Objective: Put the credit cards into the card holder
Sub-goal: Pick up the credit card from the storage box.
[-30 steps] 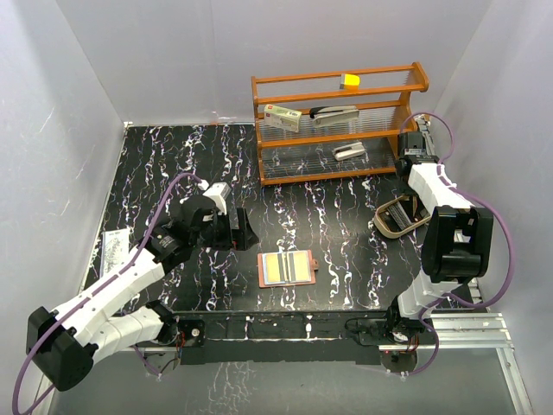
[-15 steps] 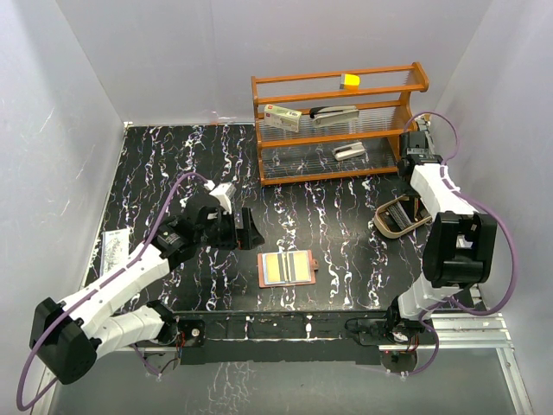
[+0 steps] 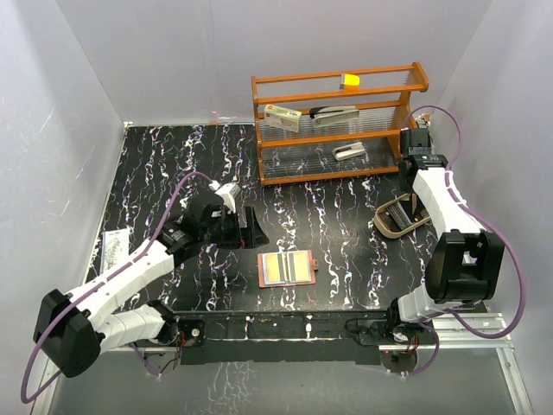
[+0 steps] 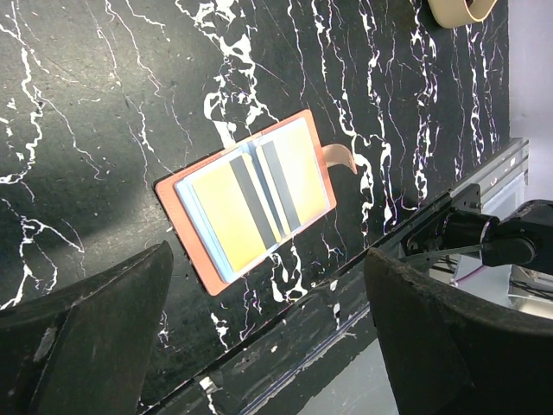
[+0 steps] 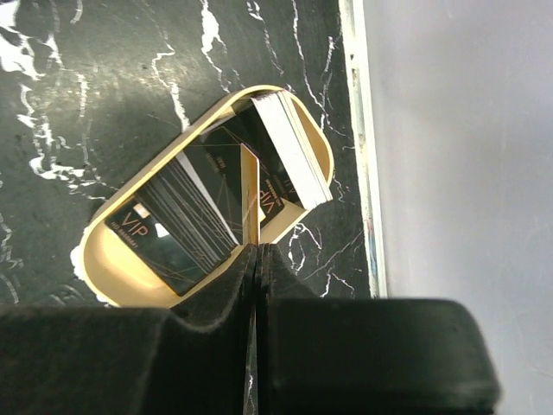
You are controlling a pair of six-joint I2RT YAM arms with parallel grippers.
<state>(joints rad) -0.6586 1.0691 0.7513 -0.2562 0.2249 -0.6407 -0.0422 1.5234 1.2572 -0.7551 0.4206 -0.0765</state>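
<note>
The holder (image 3: 288,268) lies open near the table's (image 3: 173,173) front edge, long axis left to right, with two orange cards (image 4: 259,194) over one blue card (image 4: 207,235) inside. The left gripper (image 3: 247,228), spread, hangs just behind-left of it. The right gripper (image 5: 255,251), well apart, pinches one tan card (image 5: 251,194) above the tray (image 5: 99,259).

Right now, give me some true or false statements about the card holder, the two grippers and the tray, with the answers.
1. The holder lies open on the table. True.
2. The left gripper is shut on a card. False: it is open and empty.
3. The right gripper pinches a thin card over the tray. True.
4. The tray is empty. False: dark cards and a pale stack lie in it.
5. The rack stands at the table's near edge. False: it stands at the far side.
</note>
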